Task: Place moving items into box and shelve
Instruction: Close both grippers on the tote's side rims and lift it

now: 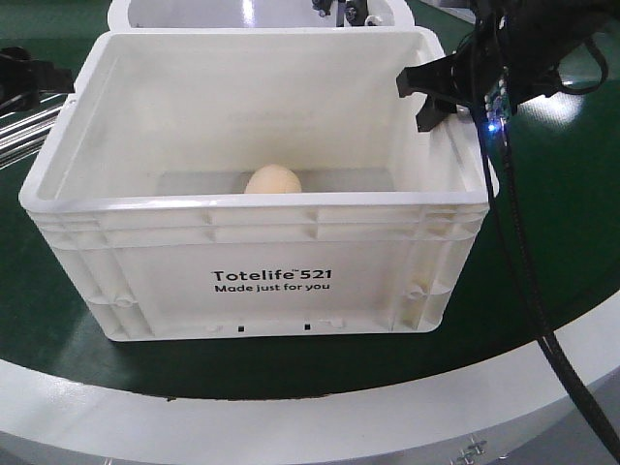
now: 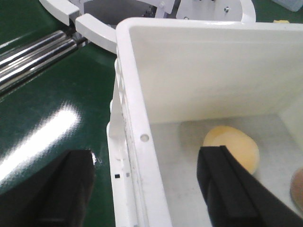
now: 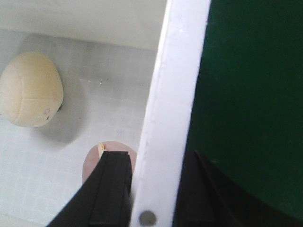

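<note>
The box (image 1: 271, 276), a white tote printed "Totelife 521", stands on the green surface. A peach egg-shaped toy (image 1: 272, 181) lies on its floor and also shows as the cream toy (image 3: 29, 90) and as the toy (image 2: 234, 144). A pinkish-brown toy (image 3: 94, 161) lies by the right wall, partly behind a finger. My left gripper (image 2: 147, 189) is open, its fingers wide apart on either side of the box's left wall (image 2: 137, 142). My right gripper (image 3: 156, 194) straddles the right wall (image 3: 173, 94), with both fingers pressed against it.
Shiny metal rollers (image 2: 28, 56) and white frame parts (image 2: 94, 30) lie beyond the box's left corner. Another white frame part stands behind the box. The white rim of the round table (image 1: 291, 426) curves along the front. A black cable (image 1: 523, 271) hangs at right.
</note>
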Controlling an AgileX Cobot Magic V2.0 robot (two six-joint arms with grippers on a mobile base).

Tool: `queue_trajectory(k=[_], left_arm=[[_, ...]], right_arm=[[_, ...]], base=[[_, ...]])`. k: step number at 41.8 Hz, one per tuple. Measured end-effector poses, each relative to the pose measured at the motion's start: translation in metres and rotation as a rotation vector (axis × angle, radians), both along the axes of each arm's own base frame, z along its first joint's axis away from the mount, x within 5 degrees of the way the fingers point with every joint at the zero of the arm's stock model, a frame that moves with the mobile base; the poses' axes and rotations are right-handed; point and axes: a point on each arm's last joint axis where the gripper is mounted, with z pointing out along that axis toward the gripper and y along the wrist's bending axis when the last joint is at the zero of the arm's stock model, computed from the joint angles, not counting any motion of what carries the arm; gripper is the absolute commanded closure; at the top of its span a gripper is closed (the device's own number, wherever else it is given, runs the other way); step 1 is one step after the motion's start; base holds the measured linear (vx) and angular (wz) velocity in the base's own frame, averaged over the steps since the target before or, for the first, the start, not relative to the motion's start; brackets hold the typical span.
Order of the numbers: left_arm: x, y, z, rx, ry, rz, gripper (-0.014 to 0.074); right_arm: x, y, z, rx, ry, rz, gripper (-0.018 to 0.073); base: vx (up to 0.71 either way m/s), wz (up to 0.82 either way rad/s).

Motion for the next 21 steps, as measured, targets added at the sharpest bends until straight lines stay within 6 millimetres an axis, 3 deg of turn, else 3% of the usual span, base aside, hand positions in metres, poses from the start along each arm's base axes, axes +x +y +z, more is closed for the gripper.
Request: queue_trajectory(k=[9, 18, 20, 21], left_arm=[[-0.005, -0.002, -0.003, -0.007, 0.088, -0.02, 0.0038], [0.0, -0.005, 0.009, -0.003, 0.149, -0.055, 0.0038], [0.004, -0.005, 0.014, -0.003, 0.147, -0.059, 0.0038], [0.026, -0.007, 0.03, -0.007, 0.17, -0.05, 0.0038]], right_arm=[[0.0, 0.0, 0.0, -0.001, 0.0, 0.001, 0.0567], [0.0, 0.0, 0.0, -0.001, 0.0, 0.004, 0.0567], [0.0, 0.0, 0.0, -0.001, 0.0, 0.004, 0.0567], [0.0, 0.0, 0.0, -0.002, -0.001, 0.006, 0.0567]], base=[[0.0, 0.0], [0.0, 0.0], [0.0, 0.0], [0.0, 0.0]])
